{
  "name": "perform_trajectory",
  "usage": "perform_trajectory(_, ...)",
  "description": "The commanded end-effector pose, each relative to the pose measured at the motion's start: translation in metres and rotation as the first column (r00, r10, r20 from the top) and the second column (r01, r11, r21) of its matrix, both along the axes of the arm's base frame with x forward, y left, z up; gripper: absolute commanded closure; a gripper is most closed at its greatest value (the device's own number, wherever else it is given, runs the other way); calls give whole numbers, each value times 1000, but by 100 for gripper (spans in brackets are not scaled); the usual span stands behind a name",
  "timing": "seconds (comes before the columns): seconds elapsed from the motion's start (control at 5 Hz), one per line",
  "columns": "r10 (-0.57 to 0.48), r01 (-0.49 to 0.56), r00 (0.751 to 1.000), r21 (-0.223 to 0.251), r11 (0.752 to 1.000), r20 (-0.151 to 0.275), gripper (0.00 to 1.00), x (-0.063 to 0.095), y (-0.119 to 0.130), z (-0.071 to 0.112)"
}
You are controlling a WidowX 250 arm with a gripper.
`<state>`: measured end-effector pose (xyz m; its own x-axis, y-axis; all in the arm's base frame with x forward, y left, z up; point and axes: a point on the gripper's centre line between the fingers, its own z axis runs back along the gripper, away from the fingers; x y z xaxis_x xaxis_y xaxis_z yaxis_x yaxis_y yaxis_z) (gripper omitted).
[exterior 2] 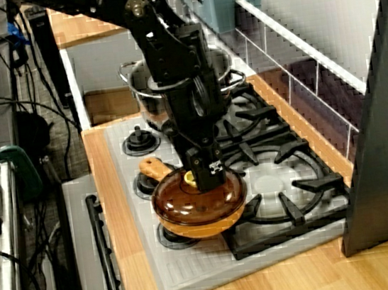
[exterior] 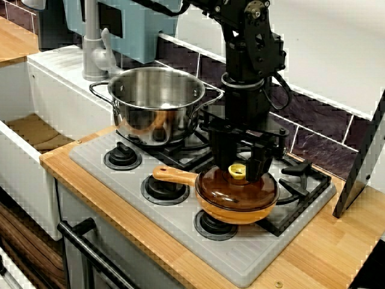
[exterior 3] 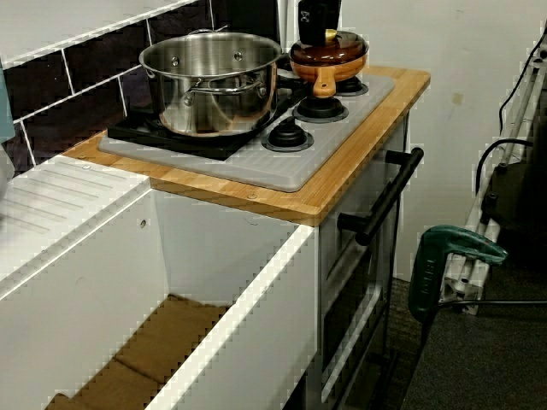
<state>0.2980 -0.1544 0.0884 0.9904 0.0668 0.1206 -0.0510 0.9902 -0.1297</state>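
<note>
A small orange pan [exterior: 210, 208] with a wooden handle [exterior: 171, 175] sits over the stove's control knobs and the grate's edge. A brown glass lid [exterior: 225, 189] with a yellow knob [exterior: 238, 172] rests on it. In the front view, my black gripper [exterior: 239, 170] comes straight down onto the lid, a finger close against each side of the knob. The high side view shows the gripper [exterior 2: 200, 178] at the lid [exterior 2: 194, 203], with the knob [exterior 2: 189, 181] peeking out beside a finger. Seen from the sink side, the gripper [exterior 3: 318, 32] stands over the pan [exterior 3: 329, 58].
A large steel pot [exterior: 157, 102] stands on the rear-left burner, close behind the arm. Black grates [exterior: 301, 180] cover the right burners, and control knobs [exterior: 123, 158] line the grey stove top. A white sink [exterior 3: 77, 256] lies to the left and a dark panel [exterior: 361, 162] leans at the right.
</note>
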Motion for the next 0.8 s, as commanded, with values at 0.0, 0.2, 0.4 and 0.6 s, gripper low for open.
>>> perform_trajectory(0.0, -8, 8, 999, 2, 1000, 38, 100, -5, 0, 1)
perform_trajectory(0.2, -2, 2, 999, -4, 1000, 36, 100, -5, 0, 5)
perform_trajectory(0.4, 6, -5, 999, -16, 1000, 40, 100, -4, 3, 15)
perform_trajectory(0.6, 21, -19, 999, -26, 999, 49, 100, -3, 6, 27)
